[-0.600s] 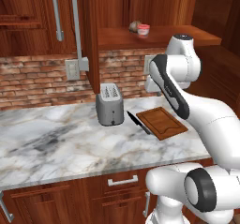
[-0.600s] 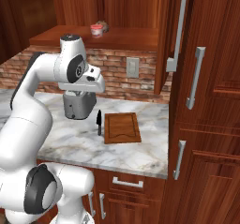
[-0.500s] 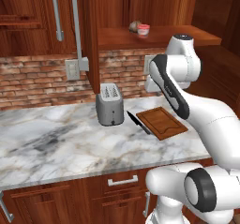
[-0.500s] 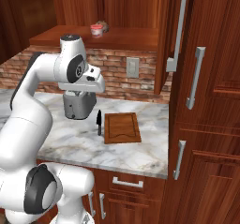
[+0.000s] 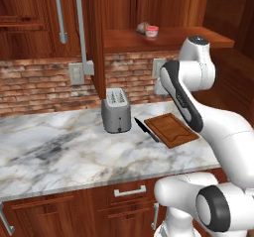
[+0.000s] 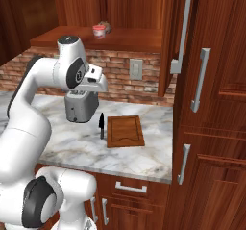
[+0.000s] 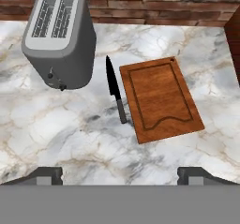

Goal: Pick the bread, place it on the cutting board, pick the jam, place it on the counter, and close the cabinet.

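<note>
The bread [image 5: 142,28] and the red jam [image 5: 152,31] jar sit side by side on the shelf of the open cabinet [image 5: 94,37]; in the right base view the jam [image 6: 99,31] stands in front of the bread [image 6: 105,27]. The cutting board [image 7: 161,99] lies bare on the counter [image 7: 70,134], right of a black knife [image 7: 115,89]. My gripper [image 7: 120,176] hangs open above the counter, well below the shelf, with nothing between its fingers. My hand [image 6: 91,82] hovers beside the toaster.
A grey toaster [image 5: 116,112] stands left of the knife [image 5: 146,130] by the brick wall. The open cabinet door [image 6: 170,31] with its silver handle juts out over the counter. Tall wooden cupboards [image 6: 216,104] close off the counter's right end.
</note>
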